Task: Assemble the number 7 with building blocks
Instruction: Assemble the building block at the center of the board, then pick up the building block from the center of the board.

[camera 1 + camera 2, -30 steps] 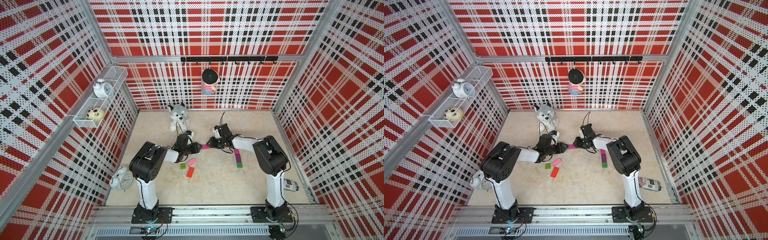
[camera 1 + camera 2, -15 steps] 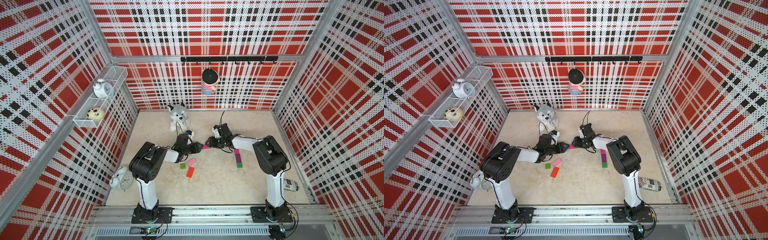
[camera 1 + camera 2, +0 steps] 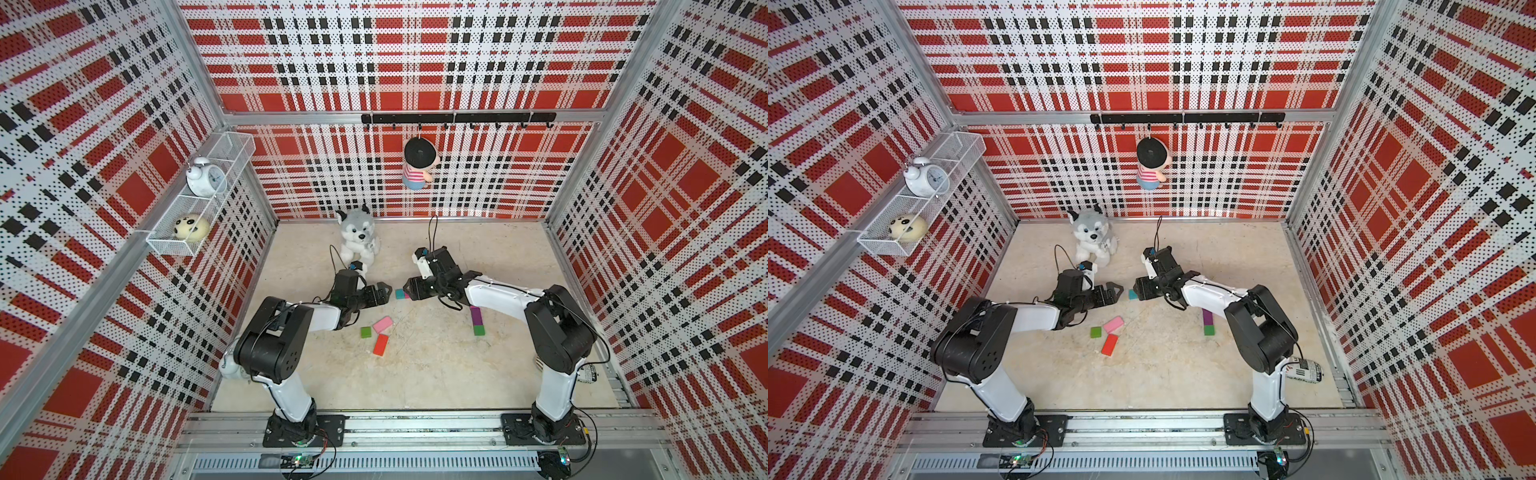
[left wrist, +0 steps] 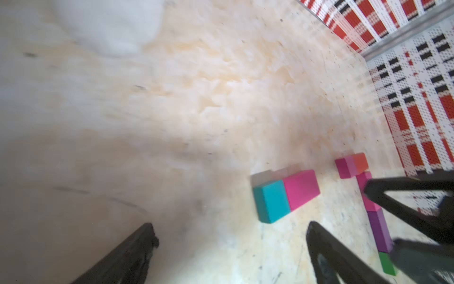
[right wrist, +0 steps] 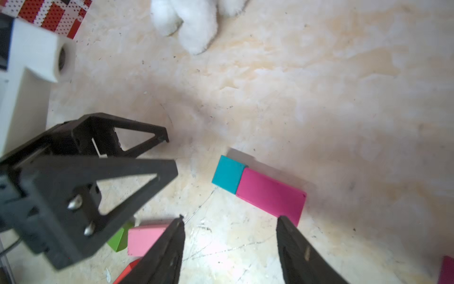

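A teal block [image 5: 228, 174] and a magenta block [image 5: 270, 196] lie end to end on the floor between my two grippers. The left gripper [image 4: 230, 225] is wide open just short of the teal block [image 4: 272, 201], touching nothing. The right gripper [image 5: 230, 217] is open too, its tips beside the magenta block's end, with only floor between them. Behind it runs a line of blocks: orange [image 4: 360, 162], magenta, purple [image 3: 476, 316] and green [image 3: 479, 330], partly hidden by the right arm. Loose green [image 3: 365, 332], pink [image 3: 382, 324] and red-orange [image 3: 380, 344] blocks lie near the left arm.
A plush dog [image 3: 356, 237] sits at the back, close behind the left wrist. A can [image 3: 588, 374] lies by the right arm's base. A wire shelf [image 3: 232, 149] with a clock hangs on the left wall, and a doll [image 3: 417, 166] hangs on the back wall.
Both grippers have opened, the left one much wider. The teal block now shows on the floor against the magenta block, with neither gripper holding it.
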